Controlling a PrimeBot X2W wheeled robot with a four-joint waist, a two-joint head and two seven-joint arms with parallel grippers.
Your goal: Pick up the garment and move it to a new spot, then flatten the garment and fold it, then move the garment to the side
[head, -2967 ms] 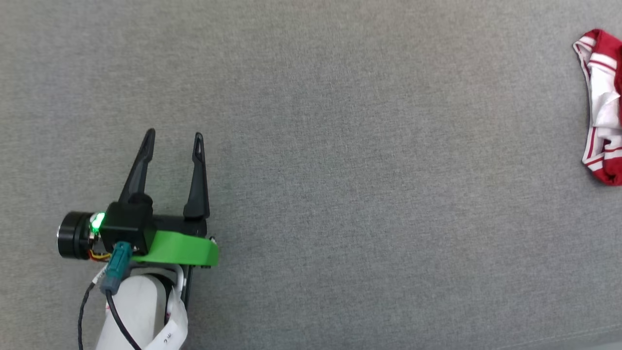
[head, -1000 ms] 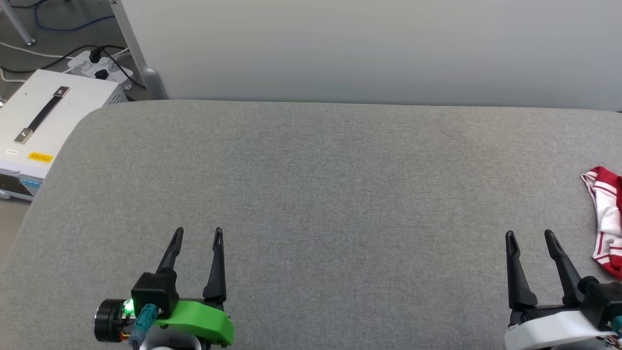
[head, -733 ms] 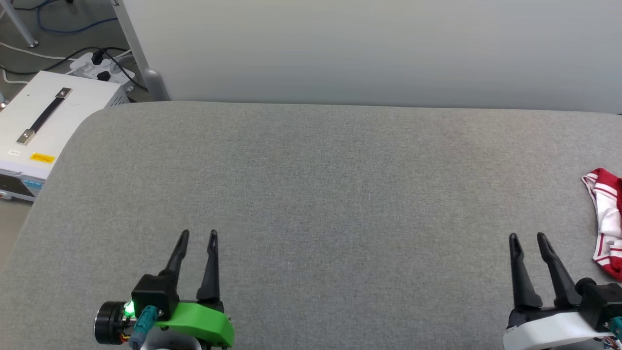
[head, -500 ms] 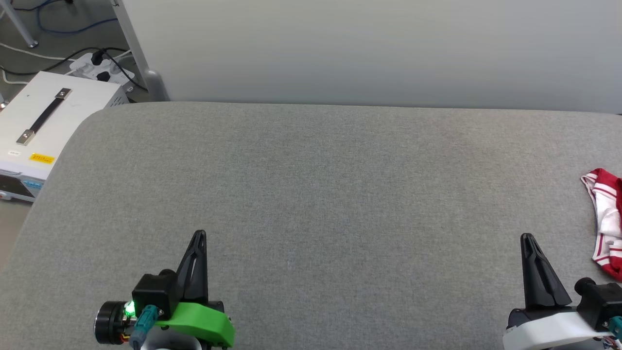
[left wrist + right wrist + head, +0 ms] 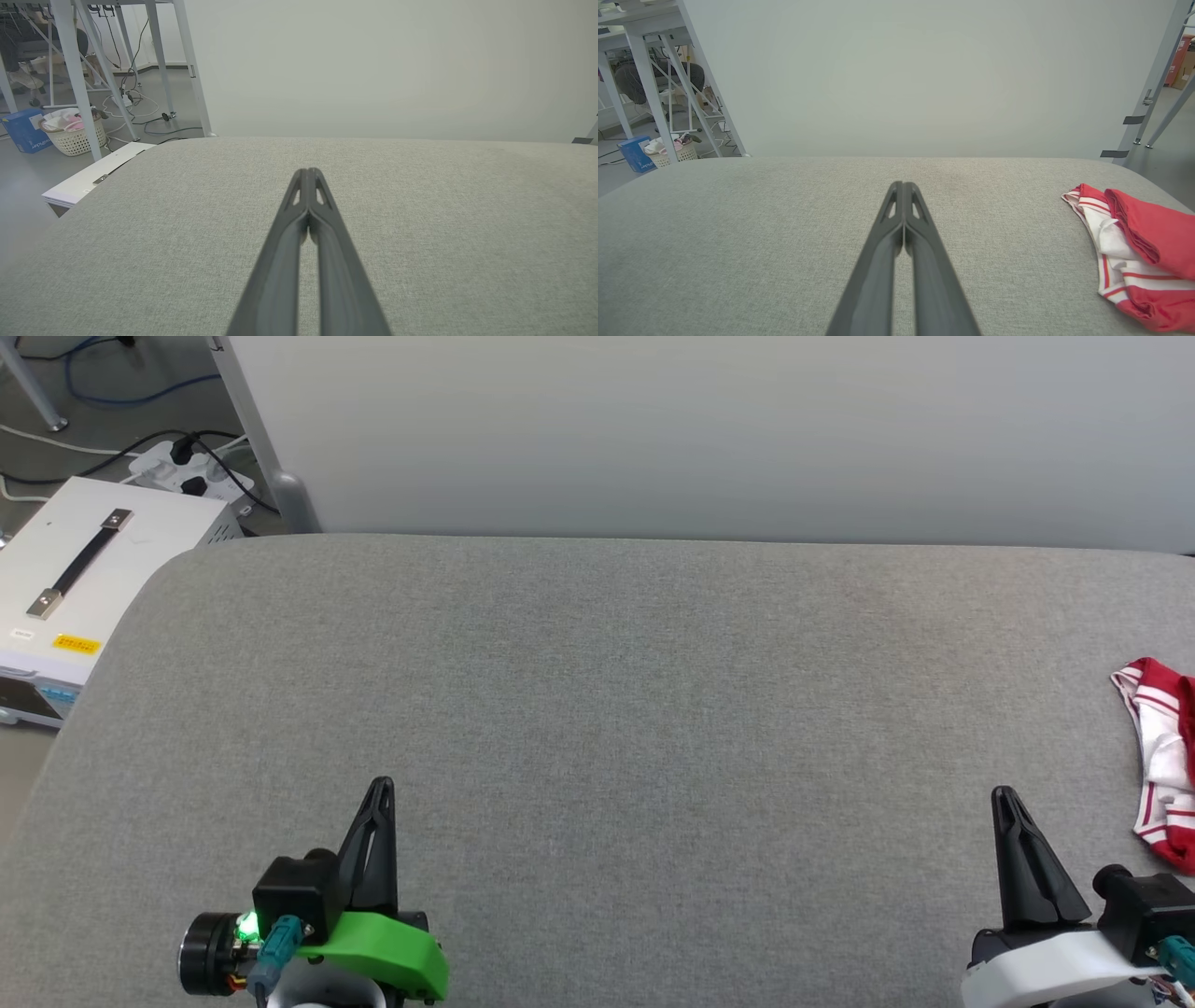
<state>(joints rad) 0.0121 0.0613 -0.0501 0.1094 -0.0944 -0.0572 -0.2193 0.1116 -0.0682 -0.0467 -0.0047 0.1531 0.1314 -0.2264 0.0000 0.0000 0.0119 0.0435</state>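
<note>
Head view: left gripper (image 5: 381, 788) and right gripper (image 5: 1004, 794) hover over the grey pad (image 5: 597, 691), each pinched together on nothing, the garment (image 5: 1160, 767) bunched at the far right edge. Left wrist: fingers (image 5: 286, 252) tip to tip above the pad. Right wrist: same again, and I reckon reaching in closed could shove the garment off the edge.

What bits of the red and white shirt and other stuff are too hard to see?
- Head view: the garment runs off the right edge.
- Right wrist view: bunched folds hide its front; the right edge cuts it.
- Left wrist view: what fills the basket is too small to tell.
- Head view: the yellow label is too small to read.
</note>
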